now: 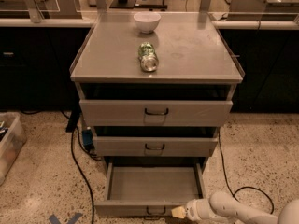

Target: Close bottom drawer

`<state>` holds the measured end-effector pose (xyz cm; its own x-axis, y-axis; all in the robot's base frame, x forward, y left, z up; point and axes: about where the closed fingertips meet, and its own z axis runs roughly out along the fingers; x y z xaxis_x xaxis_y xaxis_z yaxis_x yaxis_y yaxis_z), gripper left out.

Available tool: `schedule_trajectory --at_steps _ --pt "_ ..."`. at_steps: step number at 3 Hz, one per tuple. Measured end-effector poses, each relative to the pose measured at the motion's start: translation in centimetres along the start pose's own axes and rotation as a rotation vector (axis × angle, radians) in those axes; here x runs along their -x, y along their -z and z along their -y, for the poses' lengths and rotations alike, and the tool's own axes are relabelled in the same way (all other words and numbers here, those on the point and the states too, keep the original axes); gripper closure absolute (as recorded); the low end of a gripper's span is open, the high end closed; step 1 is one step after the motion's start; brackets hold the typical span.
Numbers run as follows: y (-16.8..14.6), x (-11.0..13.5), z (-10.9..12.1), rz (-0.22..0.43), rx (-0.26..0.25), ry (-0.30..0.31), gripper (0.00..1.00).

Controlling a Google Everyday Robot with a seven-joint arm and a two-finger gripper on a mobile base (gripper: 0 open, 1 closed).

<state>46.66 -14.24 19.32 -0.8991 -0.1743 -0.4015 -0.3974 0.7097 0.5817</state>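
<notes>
The bottom drawer (154, 183) of the grey metal cabinet stands pulled far out, its shallow tray empty. Its narrow front panel with a small dark wire handle (155, 211) lies at the lower edge of the view. My gripper (180, 213) comes in from the lower right on a white arm (233, 210). Its tip is at the front panel, just right of the handle. The middle drawer (154, 146) and the top drawer (155, 112) above stand slightly out.
A white bowl (147, 22) and a green can on its side (148, 57) rest on the cabinet top. Black cables (77, 167) run over the speckled floor on both sides. A clear bin (7, 143) stands at the left. Dark counters line the back.
</notes>
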Motion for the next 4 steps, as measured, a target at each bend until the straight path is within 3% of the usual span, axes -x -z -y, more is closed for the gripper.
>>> schedule_trajectory --at_steps 1,2,3,4 --pt "-1.1 1.7 1.3 0.011 -0.041 0.002 1.00" --pt "-1.1 1.7 1.3 0.012 -0.041 0.002 1.00" --pt "-1.1 3.6 2.0 0.040 -0.062 0.018 1.00" --pt "-3.3 5.4 1.7 0.044 -0.020 0.047 1.00"
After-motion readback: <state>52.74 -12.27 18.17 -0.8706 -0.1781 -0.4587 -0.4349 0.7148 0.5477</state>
